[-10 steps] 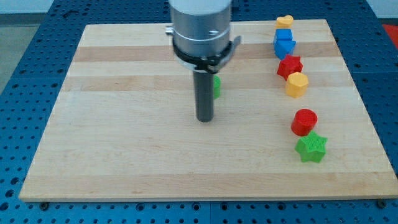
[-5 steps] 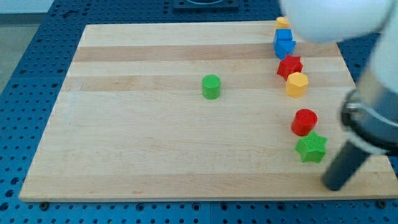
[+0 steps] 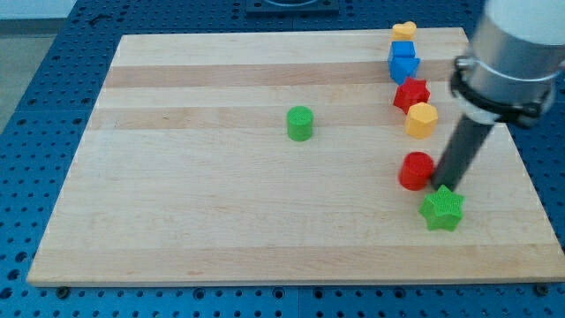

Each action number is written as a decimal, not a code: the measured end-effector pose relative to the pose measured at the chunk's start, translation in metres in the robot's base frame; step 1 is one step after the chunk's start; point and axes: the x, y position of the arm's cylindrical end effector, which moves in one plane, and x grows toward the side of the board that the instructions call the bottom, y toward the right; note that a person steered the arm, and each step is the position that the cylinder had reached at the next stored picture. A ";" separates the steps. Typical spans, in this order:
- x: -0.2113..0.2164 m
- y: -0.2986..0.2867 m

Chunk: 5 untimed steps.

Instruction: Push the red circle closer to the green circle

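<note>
The red circle (image 3: 416, 170) is sitting on the view's right part of the wooden bench (image 3: 194, 212), well apart from the green circle (image 3: 300, 123), which is standing near the middle, up and toward the view's left. My tip (image 3: 444, 183) is pressing against the red circle's right side, with the dark rod leaning up toward the view's top right. The arm is carrying no hand, only this rod, so nothing is opening or closing. A green star (image 3: 441, 209) is lying just below my tip. Above the red circle, a column of blocks is running toward the view's top: a yellow hexagon (image 3: 422, 119), a red star (image 3: 410, 94), a blue block (image 3: 403, 62) and a yellow block (image 3: 404, 31) at the bench's far edge.
</note>
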 end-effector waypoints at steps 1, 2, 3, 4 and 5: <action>-0.009 -0.039; -0.028 -0.072; -0.039 -0.091; -0.046 -0.091; -0.052 -0.091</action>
